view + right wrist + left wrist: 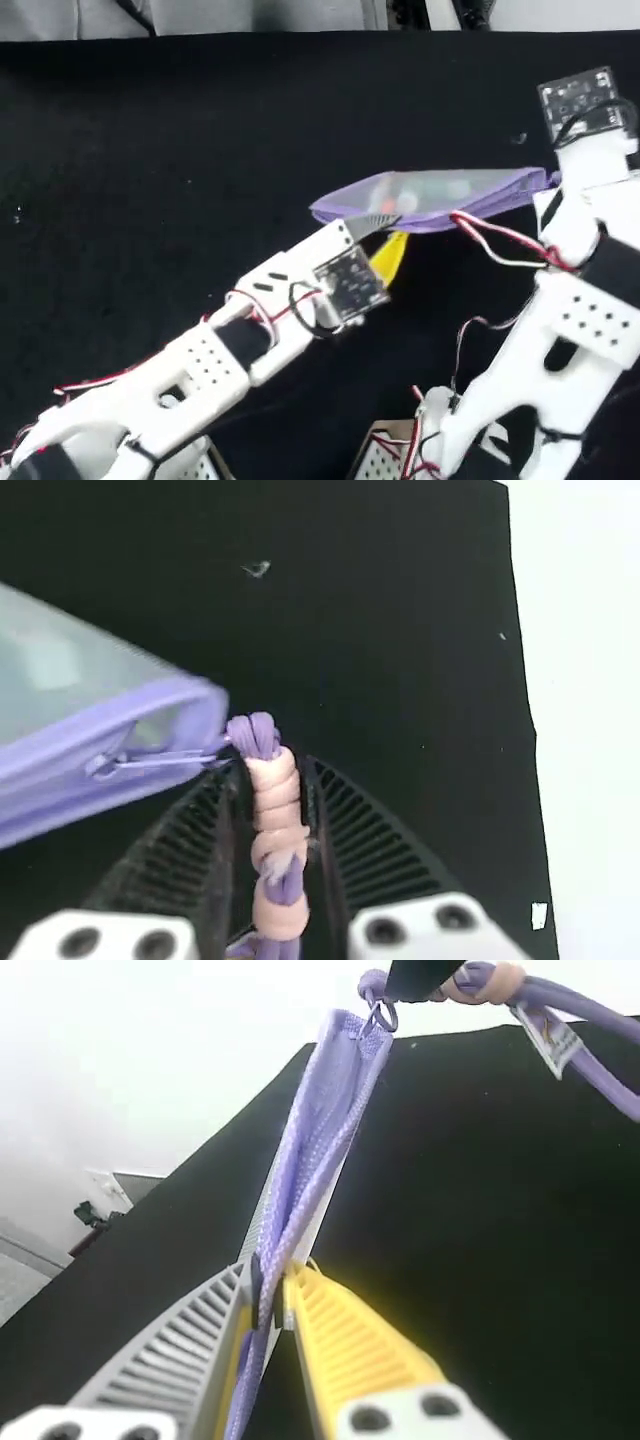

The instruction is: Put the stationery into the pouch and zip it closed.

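Note:
A purple pouch (430, 195) with a clear side hangs stretched above the black table (150, 150), and some coloured items show faintly through it. My left gripper (375, 235), with one grey and one yellow finger, is shut on the pouch's left end (310, 1140), its jaws pinching the purple fabric (270, 1285). My right gripper (550, 185) is at the opposite end, shut on the zipper cord (272, 780), a purple cord wrapped in a pink band. The metal zipper pull (150, 762) lies at the pouch's corner (90, 740), right by the cord.
The black cloth ends at a white surface (590, 680) on the far side. Both arm bases and perforated white parts (390, 455) sit at the front edge. A small pale speck (258, 569) lies on the cloth.

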### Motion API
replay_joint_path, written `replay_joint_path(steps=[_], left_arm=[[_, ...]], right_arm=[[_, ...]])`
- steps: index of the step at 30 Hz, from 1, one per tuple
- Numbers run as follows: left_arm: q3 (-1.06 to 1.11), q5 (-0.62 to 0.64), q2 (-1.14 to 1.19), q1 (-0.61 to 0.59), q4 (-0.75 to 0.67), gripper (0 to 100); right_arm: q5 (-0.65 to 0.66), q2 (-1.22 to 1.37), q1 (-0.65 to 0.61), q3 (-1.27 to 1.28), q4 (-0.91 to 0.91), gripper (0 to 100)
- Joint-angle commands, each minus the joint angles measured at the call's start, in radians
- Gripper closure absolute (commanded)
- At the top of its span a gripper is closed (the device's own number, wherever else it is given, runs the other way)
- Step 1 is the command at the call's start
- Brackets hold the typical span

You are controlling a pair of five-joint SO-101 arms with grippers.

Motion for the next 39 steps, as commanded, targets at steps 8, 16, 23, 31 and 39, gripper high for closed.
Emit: replay_joint_path(steps=[8,16,23,31,39], left_arm=[[0.071,0.023,-0.140,-0.154,-0.008,97],[0.131,0.023,-0.195,-0.150,-0.008,97],[0.166,0.025,-0.199,-0.159,-0.008,97],[0.174,0.025,-0.199,-0.159,-0.009,97],[0.186,0.025,-0.199,-0.160,-0.014,97]], right_arm=[[-0.008,0.159,0.114,-0.054,-0.167,98.7],[-0.087,0.200,0.080,-0.084,-0.150,96.4],[-0.245,0.200,-0.037,-0.119,-0.074,82.2],[-0.450,0.157,-0.126,-0.104,-0.072,80.7],[-0.477,-0.205,-0.252,0.111,-0.084,80.7]])
